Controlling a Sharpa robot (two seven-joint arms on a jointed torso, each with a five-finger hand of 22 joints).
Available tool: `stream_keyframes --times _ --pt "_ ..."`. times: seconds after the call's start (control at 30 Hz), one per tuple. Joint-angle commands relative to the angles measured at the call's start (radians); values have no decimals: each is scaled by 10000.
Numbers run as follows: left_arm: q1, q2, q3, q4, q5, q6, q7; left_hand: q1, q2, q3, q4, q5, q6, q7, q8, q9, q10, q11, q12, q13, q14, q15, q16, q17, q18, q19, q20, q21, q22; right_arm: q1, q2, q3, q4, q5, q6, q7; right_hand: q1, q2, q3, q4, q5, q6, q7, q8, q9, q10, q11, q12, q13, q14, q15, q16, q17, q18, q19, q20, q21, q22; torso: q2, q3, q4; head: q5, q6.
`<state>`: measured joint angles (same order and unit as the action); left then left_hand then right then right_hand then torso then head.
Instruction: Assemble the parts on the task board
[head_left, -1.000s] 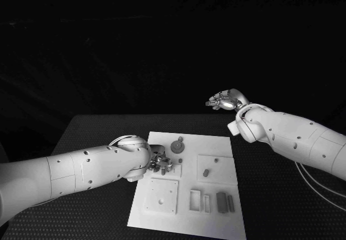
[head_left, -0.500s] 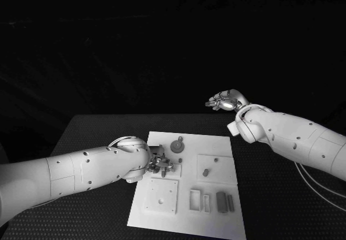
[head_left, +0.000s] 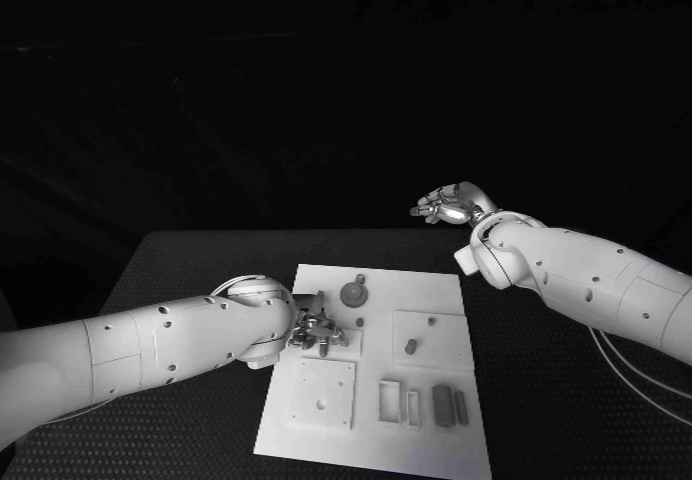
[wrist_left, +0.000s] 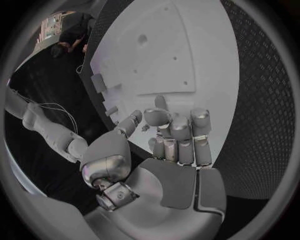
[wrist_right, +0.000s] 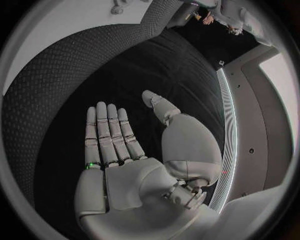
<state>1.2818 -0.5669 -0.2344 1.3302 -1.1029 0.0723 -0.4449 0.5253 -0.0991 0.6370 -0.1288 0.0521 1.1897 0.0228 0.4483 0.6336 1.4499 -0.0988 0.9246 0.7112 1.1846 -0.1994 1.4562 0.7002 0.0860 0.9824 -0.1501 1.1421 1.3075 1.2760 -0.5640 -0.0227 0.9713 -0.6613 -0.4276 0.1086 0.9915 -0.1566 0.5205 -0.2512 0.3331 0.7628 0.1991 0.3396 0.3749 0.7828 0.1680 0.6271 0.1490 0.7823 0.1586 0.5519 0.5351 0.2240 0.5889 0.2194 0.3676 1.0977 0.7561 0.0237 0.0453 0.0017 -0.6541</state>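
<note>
A: Black counter (head_left: 188, 262), dark room behind. White board (head_left: 433, 452) lies mid-counter, long side running near to far.

B: Left robot hand (head_left: 319, 335)?

A: Low over the board's left half, fingers curled in above a small oblong plate. Wrist view shows the left hand's fingertips (wrist_left: 170, 118) bent toward the palm, a small part (wrist_left: 145, 128) possibly between thumb and fingers. Too small to call; I cannot tell if it grips anything.

B: Why there?

A: Likely working a seat in that plate; the hand hides it.

B: Right robot hand (head_left: 451, 205)?

A: Raised beyond the board's far right corner, well apart from it. Fingers side by side and loosely open, holding nothing. Probably parked to keep clear.

B: Other parts?

A: Round piece (head_left: 353, 293) far-left on the board, small peg (head_left: 411, 345) in the right square plate, bars (head_left: 443, 405) beside the near trays.
</note>
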Motion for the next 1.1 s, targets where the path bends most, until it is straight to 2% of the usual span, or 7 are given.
stream_keyframes --times 0.03,0.33,0.47,0.63,0.87,1.03,1.1 --pt "-3 -46 59 48 137 -67 67 13 -229 52 165 -38 287 -340 53 20 -332 -191 47 -27 33 -187 60 -27 132 -68 -1202 18 103 -15 -11 1 8 -92 96 79 53 -25 68 16 -61 -71 93 40 -13 57 29 -31 -13 -100 1 -15 -14 -144 -61 22 -37 12 1 4 -4 -10 29" --pt "177 -287 147 84 229 -67 39 170 -377 142 308 -37 257 -336 70 35 -334 -186 53 -59 24 -190 67 -51 148 -59 -1205 31 103 -27 -29 1 14 -92 88 83 50 -34 70 25 -65 -75 99 38 -18 54 31 -30 -29 -107 5 -12 -21 -145 -67 24 -45 19 -3 8 9 -26 84" --pt "183 -366 412 154 377 -191 35 309 -422 182 349 -36 158 -306 26 22 -398 -162 -14 -114 -34 -175 0 -102 152 -85 -1199 15 93 -35 -34 1 11 -92 90 88 44 -46 67 33 -67 -77 101 39 -22 54 33 -28 -39 -111 6 -10 -26 -145 -70 26 -50 23 -6 6 11 -20 134" --pt "253 -446 915 114 839 -317 101 652 -439 167 223 -36 -344 -168 -227 -57 -708 -56 -299 -275 -288 -90 -295 -266 109 -273 -1138 -161 18 -42 -37 1 -33 -83 98 86 35 -67 62 41 -68 -79 103 39 -26 54 34 -24 -53 -114 8 -5 -32 -145 -73 28 -55 30 -4 0 1 -67 169" --pt "634 -287 997 -978 1643 -578 354 1751 -284 279 -294 -9 -1578 308 -719 -176 -1527 414 -1062 -668 -923 375 -1067 -711 -88 -829 -936 -730 -209 -47 -35 1 -44 -77 121 86 28 -71 60 52 -66 -78 104 40 -29 55 35 -21 -63 -115 8 0 -36 -145 -73 29 -59 36 4 13 -1 -19 267" --pt "654 -3 1000 -1901 1675 -524 446 2417 199 181 -606 426 -1647 428 -603 -97 -1816 564 -1722 -1057 -1258 584 -1637 -1061 -353 -1233 -712 -1273 -436 -48 -38 1 -63 -75 146 82 30 -66 64 57 -64 -77 102 42 -31 57 33 -18 -70 -115 7 4 -39 -142 -70 28 -60 40 9 10 -2 -26 317" --pt "654 108 1000 -2181 1681 -534 515 2516 152 102 -602 374 -1854 524 -670 -133 -2003 668 -2106 -1265 -1453 726 -1935 -1227 -452 -1409 -637 -1538 -539 -51 -46 1 -66 -75 145 82 34 -64 66 57 -64 -76 102 43 -32 58 33 -17 -73 -114 7 5 -40 -141 -70 28 -61 42 14 5 -8 -41 330"
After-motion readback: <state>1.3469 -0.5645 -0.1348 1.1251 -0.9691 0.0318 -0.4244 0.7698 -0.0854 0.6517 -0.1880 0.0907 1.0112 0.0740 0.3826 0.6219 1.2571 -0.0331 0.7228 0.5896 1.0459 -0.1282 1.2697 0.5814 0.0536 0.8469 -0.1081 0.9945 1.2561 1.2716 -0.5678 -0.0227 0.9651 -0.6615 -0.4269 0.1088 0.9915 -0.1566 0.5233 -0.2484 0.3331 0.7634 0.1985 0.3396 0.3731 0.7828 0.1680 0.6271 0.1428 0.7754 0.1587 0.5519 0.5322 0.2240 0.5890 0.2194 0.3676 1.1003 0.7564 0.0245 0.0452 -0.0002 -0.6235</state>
